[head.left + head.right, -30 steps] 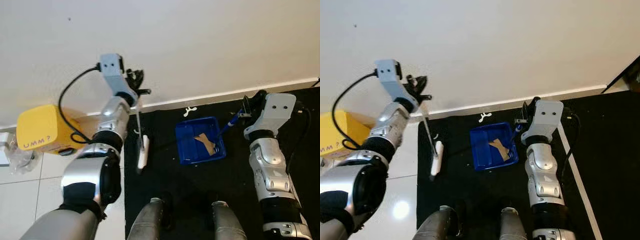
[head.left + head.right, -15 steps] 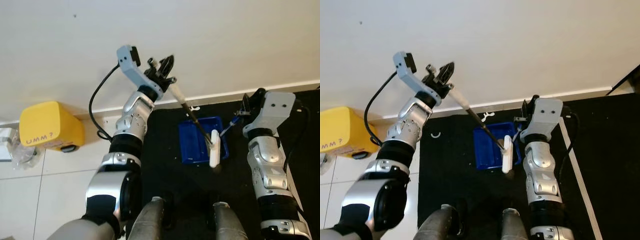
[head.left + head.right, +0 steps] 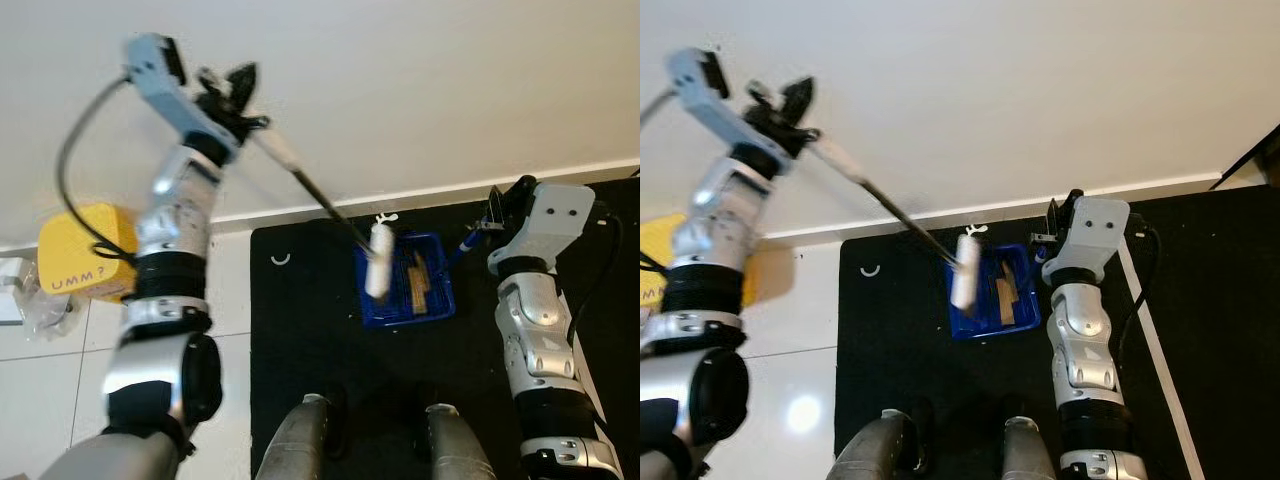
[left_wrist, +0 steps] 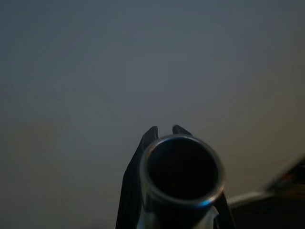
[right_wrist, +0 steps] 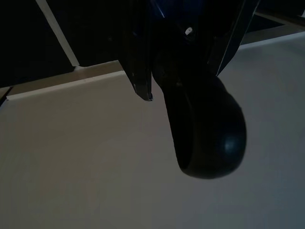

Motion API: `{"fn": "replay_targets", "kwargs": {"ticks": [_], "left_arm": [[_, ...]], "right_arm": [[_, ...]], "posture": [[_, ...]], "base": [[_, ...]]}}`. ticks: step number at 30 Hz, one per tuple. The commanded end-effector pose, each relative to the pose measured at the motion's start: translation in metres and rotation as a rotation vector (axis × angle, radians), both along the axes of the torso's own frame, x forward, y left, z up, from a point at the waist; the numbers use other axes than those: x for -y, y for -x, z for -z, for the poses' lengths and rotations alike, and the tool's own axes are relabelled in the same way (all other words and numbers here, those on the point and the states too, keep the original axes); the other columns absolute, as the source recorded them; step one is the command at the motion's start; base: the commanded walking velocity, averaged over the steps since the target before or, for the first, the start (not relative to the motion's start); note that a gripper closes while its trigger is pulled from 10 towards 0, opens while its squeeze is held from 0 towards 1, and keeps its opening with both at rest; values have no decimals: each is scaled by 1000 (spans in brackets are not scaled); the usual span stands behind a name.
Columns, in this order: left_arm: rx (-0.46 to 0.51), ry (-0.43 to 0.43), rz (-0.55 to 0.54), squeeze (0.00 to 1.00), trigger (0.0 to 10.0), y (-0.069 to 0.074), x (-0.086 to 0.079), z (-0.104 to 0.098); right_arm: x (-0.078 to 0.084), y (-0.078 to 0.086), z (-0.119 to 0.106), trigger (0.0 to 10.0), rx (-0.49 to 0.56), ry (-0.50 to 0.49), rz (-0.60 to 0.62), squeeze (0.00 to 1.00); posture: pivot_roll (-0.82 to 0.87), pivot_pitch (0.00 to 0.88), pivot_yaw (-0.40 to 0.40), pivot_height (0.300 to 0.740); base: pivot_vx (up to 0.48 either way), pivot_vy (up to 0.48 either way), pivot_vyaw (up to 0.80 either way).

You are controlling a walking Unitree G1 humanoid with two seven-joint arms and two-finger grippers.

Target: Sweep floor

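My left gripper (image 3: 236, 92) is raised high against the wall, shut on the broom's handle (image 3: 300, 180). The handle's round end (image 4: 181, 168) sits between the black fingers (image 4: 135, 186). The white broom head (image 3: 378, 262) hangs tilted over the blue dustpan (image 3: 440, 305) on the black mat. A brown scrap (image 3: 418, 285) lies inside the pan. My right gripper (image 3: 491, 214) is shut on the dustpan's blue handle (image 3: 466, 243), whose dark knob (image 5: 209, 138) pokes out past the fingers (image 5: 141, 57). A small white curved bit (image 3: 280, 260) lies on the mat.
A yellow box (image 3: 85, 262) stands on the white tiles at left, with a clear plastic bag (image 3: 22, 312) beside it. A white bit (image 3: 384, 217) lies by the baseboard (image 3: 300, 212). The black mat (image 3: 310, 340) stretches under my legs to the right.
My left arm swung up and to the left. The broom head rose from the pan's front right corner to above the pan. The brown scrap shifted inside the pan. My right arm held still.
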State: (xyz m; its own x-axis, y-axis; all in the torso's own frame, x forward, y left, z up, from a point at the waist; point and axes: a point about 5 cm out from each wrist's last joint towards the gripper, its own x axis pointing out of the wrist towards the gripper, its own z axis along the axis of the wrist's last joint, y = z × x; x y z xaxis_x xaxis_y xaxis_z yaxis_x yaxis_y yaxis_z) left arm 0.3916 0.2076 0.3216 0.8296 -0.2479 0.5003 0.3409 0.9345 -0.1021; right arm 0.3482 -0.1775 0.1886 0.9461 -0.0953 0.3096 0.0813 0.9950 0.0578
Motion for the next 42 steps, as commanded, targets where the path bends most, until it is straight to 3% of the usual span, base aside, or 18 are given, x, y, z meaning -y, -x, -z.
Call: {"fn": "replay_targets", "kwargs": {"ticks": [1,6,7,14,16,18,26,28,29,30,34,35,37,40,42], "left_arm": [[-5,-100,-110,0,10000,-1,-14,9],[-15,-226,-230,0,10000,-6,-16,20],[-57,-297,-311,0,10000,-11,-14,32],[-212,-341,-356,0,10000,-20,-3,63],[-241,-309,-353,0,10000,-21,-4,67],[-293,-210,-335,0,10000,-22,-5,72],[-269,-78,-355,0,10000,-23,-12,59],[-246,39,-340,0,10000,-24,-13,49],[-246,39,-340,0,10000,-24,-13,49],[-229,137,-299,0,10000,-25,-9,44],[-201,269,-186,0,10000,-28,6,37],[-201,269,-186,0,10000,-28,6,37],[-196,322,-49,0,10000,-30,27,37],[-201,330,15,0,10000,-30,38,40],[-229,333,109,0,10000,-30,56,49]], "right_arm": [[-13,5,49,10000,-202,-74,-65,0],[-11,6,49,10000,-196,-66,-54,0],[-10,7,46,10000,-180,-64,-44,0],[-8,12,36,10000,-138,-56,-40,0],[-8,14,35,10000,-135,-55,-42,0],[-9,19,35,10000,-132,-52,-48,0],[-9,23,35,10000,-142,-47,-59,0],[-10,24,36,10000,-150,-48,-63,0],[-10,24,36,10000,-150,-48,-63,0],[-10,24,37,10000,-154,-51,-65,0],[-13,22,37,10000,-157,-58,-72,0],[-13,22,37,10000,-157,-58,-72,0],[-16,20,37,10000,-157,-64,-77,0],[-17,19,37,10000,-158,-67,-80,0],[-18,18,38,10000,-161,-72,-84,0]], "posture": [[57,501,169,740],[50,521,161,740],[37,536,158,740],[5,574,153,740],[-10,591,153,740],[-21,607,150,740],[-28,619,150,740],[-22,607,152,740],[-22,607,152,740],[-18,598,153,740],[-12,579,156,740],[-12,579,156,740],[5,558,164,740],[7,556,165,740],[21,540,172,740]], "base": [[0,0,0],[0,0,0],[0,0,0],[0,0,0],[0,0,0],[0,0,0],[0,0,0],[0,0,0],[0,0,0],[0,0,0],[0,0,0],[0,0,0],[0,0,0],[0,0,0],[0,0,0]]}}
